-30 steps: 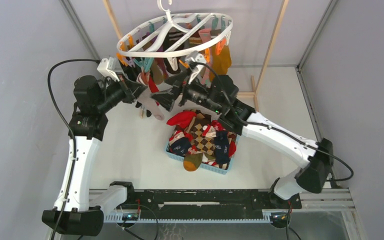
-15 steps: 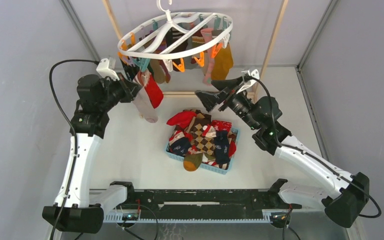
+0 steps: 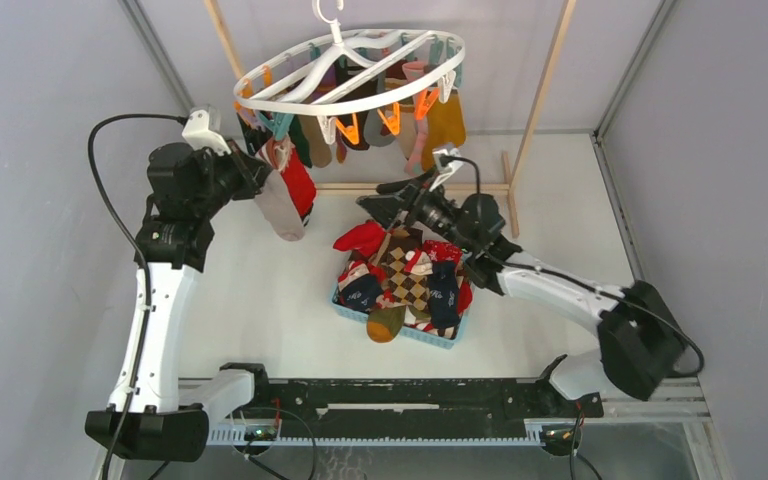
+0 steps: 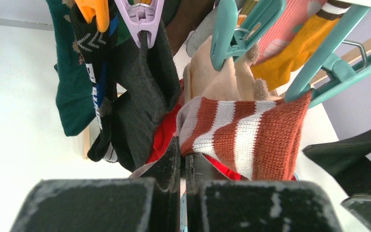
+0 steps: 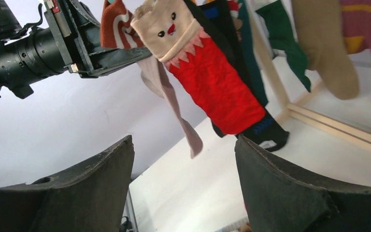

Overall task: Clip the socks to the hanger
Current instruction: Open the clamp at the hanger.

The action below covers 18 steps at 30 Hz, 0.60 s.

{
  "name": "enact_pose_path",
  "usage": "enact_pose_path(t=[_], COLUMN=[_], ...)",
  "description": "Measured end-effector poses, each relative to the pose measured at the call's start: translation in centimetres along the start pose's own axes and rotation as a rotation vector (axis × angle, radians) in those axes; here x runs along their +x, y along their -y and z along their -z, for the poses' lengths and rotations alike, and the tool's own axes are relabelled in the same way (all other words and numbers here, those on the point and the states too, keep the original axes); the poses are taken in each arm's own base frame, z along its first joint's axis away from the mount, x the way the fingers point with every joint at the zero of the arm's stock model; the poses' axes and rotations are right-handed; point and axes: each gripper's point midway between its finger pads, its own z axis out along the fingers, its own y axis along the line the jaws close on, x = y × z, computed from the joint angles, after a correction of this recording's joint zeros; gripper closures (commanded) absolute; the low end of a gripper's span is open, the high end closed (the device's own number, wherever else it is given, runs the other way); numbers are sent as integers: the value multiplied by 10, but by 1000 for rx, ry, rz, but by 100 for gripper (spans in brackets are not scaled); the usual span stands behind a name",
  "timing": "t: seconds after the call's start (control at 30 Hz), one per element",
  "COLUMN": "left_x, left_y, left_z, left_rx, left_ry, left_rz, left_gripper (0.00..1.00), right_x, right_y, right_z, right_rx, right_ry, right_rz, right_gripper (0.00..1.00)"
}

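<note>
1. The large oval white plastic drying hanger (image 3: 370, 101) hangs by its hook between light wooden frame poles (image 3: 540, 90), above the far part of the white bench (image 3: 260, 300). Its ring is tilted, lower on the left.
2. Socks dangle from its teal, orange and lilac clips. Among them are a mustard sock (image 3: 445, 120) on the right, a dark green sock (image 4: 72, 96), and a dark grey sock (image 4: 145, 96) pinched in a lilac clip (image 4: 142, 14).
3. The left hand (image 3: 257, 172) is raised to the left rim of the ring. Its fingers (image 4: 171, 164) are pressed together on a pinkish sock with a rust-and-white striped cuff (image 4: 251, 140).
4. The striped cuff bunches just above the fingertips, right under a teal clip (image 4: 232, 29). The pinkish foot (image 3: 280, 205) hangs limp below the hand.
5. Just beside the held sock hangs a red sock with a cream face-patterned cuff (image 5: 212, 82), clipped to the ring.
6. The right hand (image 3: 385, 198) is lower and nearer the middle, pointing left toward the hung socks. Its fingers (image 5: 101, 188) stand wide apart with nothing between them.
7. A light blue plastic basket (image 3: 420, 336) sits on the bench in front of the arms. It is heaped with loose socks (image 3: 405, 270): red, navy, brown-cream argyle and one mustard toe poking over the near rim. In the top view the right hand lies over the far end of this heap.
</note>
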Motion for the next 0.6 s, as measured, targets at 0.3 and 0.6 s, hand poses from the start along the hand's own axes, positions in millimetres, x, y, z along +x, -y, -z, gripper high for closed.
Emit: enact_pose_path(t=[0.3, 0.6], left_x=[3, 7], left_y=[-3, -3], left_z=[-1, 0], left_rx=[-14, -16], left_ry=[-17, -33], left_rz=[6, 10], left_gripper=[100, 100], right_x=[5, -13], right_y=[-16, -34], right_z=[-69, -89], right_rx=[-152, -242], right_ry=[76, 178], right_rz=[-62, -62], right_gripper=[21, 26])
